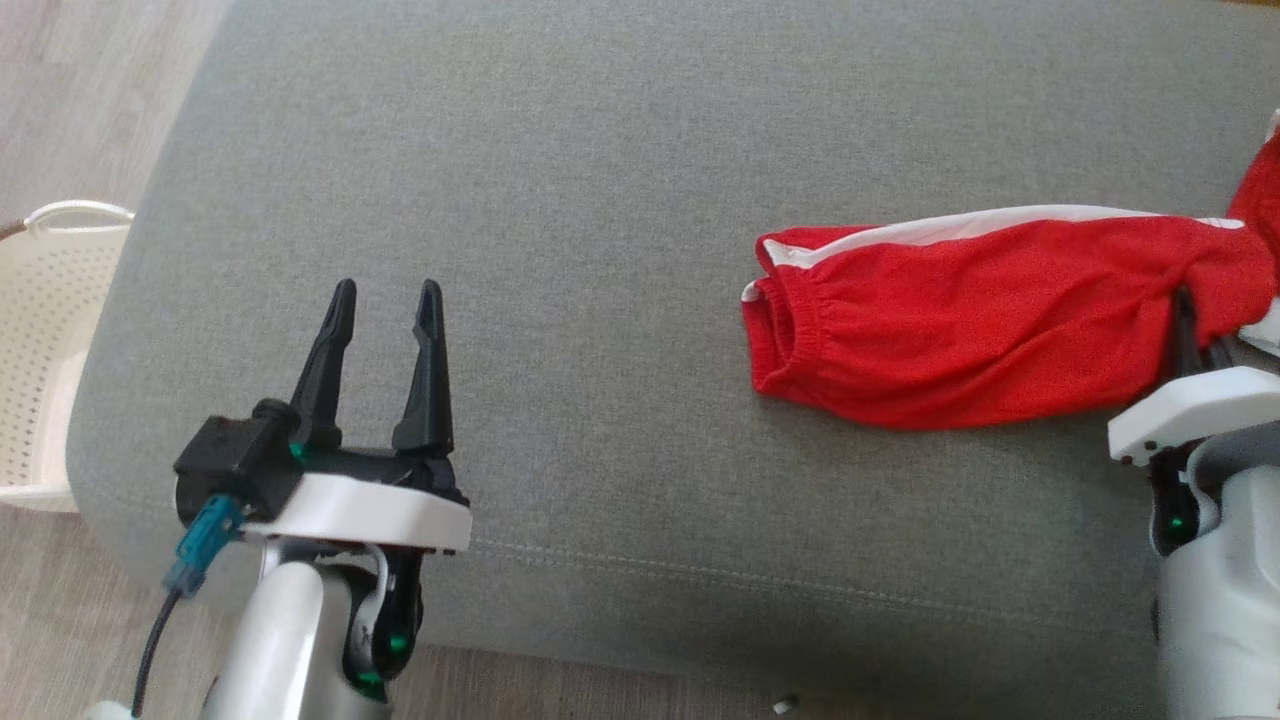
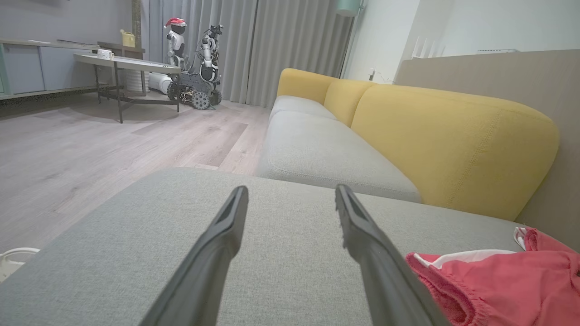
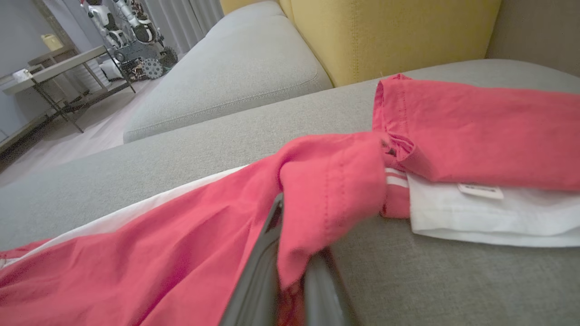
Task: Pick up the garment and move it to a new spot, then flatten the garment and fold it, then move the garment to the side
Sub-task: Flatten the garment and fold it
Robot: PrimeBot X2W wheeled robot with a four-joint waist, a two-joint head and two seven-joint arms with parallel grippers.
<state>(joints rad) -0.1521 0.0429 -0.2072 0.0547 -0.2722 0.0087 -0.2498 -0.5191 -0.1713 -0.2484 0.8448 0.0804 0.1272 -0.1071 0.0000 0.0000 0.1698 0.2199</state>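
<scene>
Head view: high above, looking steeply down on the grey cushion (image 1: 640,150).
Left wrist view: low over the cushion, facing the yellow sofa (image 2: 453,136).
Right wrist view: close against the red garment (image 3: 136,253).
Shared by all: cushion, garment.

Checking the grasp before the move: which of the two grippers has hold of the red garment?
The right gripper, shut on a fold of the garment; the left gripper stands open over bare grey cushion.
</scene>
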